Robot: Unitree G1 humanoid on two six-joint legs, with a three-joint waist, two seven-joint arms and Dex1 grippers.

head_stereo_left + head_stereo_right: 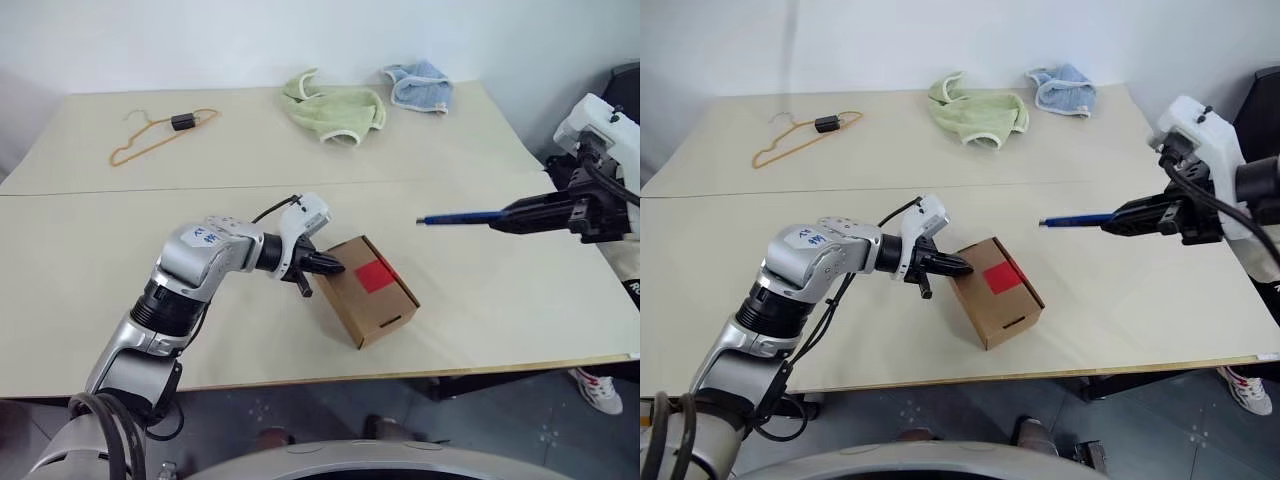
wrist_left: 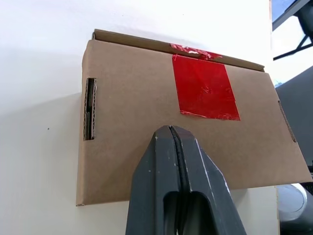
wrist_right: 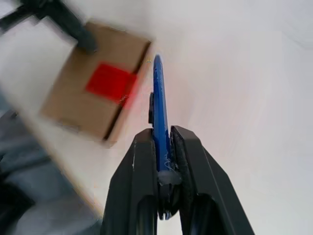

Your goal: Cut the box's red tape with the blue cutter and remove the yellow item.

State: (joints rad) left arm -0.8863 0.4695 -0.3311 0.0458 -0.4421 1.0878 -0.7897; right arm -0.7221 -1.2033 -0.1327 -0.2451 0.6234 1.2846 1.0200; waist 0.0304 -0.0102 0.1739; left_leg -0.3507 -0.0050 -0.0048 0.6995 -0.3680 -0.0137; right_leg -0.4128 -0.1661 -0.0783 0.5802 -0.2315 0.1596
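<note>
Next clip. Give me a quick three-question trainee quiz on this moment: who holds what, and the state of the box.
1. Which gripper holds the blue cutter?
2. True or false: the red tape on the box has been removed.
3. The left gripper is: A) open above the box, B) shut, fingers pressed against the box's lid, C) holding the orange hanger.

Key
1. The right gripper, shut on its handle, away from the box.
2. False; it sits on the closed lid.
3. B.

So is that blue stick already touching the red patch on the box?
No: the blue cutter, gripped by the right gripper, hangs in the air well to the side of the box and its red tape.
</note>
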